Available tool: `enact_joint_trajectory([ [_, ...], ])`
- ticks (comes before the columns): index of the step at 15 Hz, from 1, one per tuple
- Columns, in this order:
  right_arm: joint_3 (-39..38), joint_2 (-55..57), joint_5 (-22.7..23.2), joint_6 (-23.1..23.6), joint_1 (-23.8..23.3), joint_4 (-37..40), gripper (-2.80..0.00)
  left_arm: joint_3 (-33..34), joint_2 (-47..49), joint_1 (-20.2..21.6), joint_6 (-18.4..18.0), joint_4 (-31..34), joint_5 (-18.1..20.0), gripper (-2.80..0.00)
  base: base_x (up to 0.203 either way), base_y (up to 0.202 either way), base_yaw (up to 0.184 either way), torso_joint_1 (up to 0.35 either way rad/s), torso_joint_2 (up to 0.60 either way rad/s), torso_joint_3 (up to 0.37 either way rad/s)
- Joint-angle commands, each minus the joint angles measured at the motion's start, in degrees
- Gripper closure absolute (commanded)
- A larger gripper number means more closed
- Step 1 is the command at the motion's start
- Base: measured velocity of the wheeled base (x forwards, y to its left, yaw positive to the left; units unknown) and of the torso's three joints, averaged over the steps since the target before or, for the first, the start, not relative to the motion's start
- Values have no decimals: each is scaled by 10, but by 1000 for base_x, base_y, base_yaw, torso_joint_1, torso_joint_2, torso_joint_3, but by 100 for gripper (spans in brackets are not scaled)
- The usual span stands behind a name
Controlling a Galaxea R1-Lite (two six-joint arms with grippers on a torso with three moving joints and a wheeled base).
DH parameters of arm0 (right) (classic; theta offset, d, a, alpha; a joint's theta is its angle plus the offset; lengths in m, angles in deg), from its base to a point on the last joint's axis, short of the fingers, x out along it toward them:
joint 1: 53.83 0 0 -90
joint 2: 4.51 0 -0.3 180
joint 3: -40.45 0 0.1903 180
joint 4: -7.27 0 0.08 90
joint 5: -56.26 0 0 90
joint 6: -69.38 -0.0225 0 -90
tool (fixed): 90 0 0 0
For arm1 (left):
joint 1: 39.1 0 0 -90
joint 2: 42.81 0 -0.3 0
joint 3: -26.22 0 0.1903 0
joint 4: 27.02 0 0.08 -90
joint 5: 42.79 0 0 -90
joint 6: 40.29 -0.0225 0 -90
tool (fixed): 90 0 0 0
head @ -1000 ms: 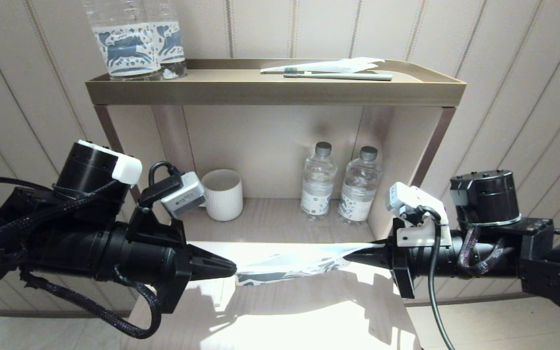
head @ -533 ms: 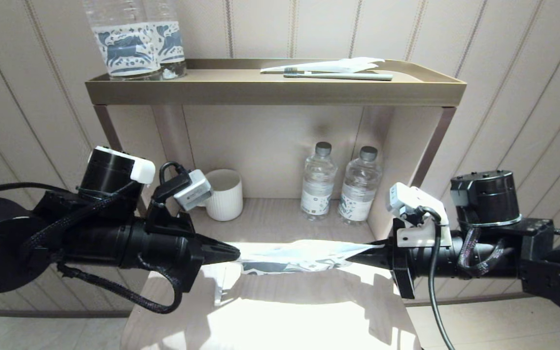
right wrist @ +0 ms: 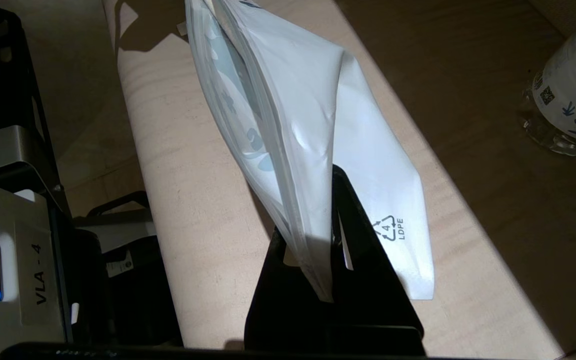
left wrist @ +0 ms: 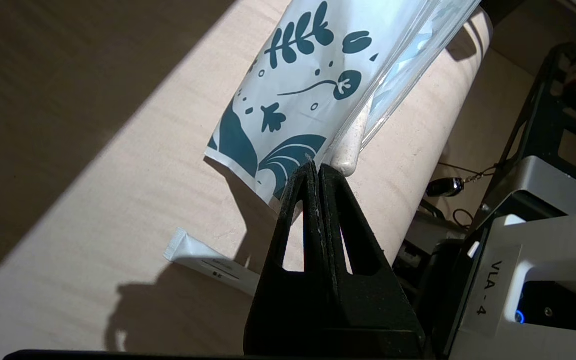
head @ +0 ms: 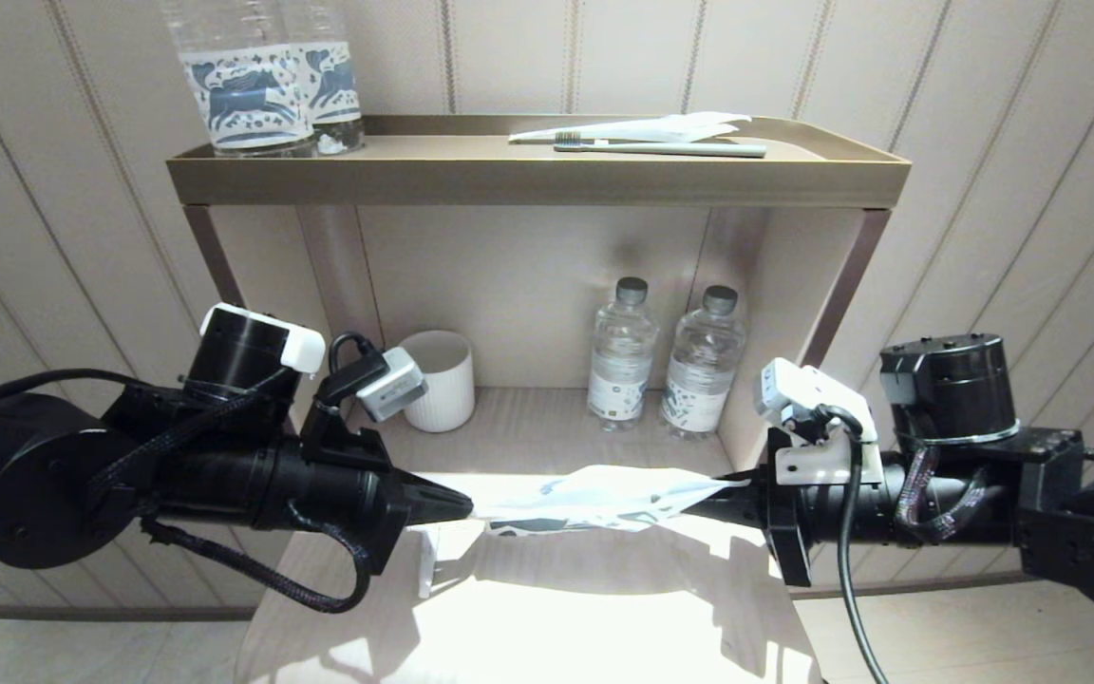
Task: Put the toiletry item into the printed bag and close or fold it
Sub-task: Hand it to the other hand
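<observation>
While you hold the printed bag [head: 594, 499] off the wooden table [head: 547, 617], your left gripper [head: 464, 509] is clamped on its left end and your right gripper [head: 699, 503] pinches its right corner. Note a white toothbrush handle [left wrist: 350, 150] showing inside the bag, near the left fingertips.

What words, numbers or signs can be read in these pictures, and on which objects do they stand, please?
"4 LDPE", with a recycling triangle: on the printed bag.
"VLA - 4": on a white robot housing, seen in both wrist views.
Small white tube on the table: dark print too small to read.
Bottles on the shelf: label text too small to read.
</observation>
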Motion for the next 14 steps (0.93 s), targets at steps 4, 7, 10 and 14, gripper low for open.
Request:
enact_joint_trajectory([
  [4, 2, -1, 3, 0, -1, -2, 0, -5, -37, -8, 40, 0, 9, 0, 0, 0, 0, 0, 0, 0],
  [7, 4, 0, 4, -7, 3, 1, 0, -10, -67, -8, 82, 0, 42, 0, 0, 0, 0, 0, 0, 0],
  [10, 4, -3, 4, -16, 8, 1, 0, -9, -63, -14, 82, 1, 43, 0, 0, 0, 0, 0, 0, 0],
  [14, 11, -4, 4, -16, 1, 0, 0, -8, -75, -16, 80, -1, 39, 0, 0, 0, 0, 0, 0, 0],
])
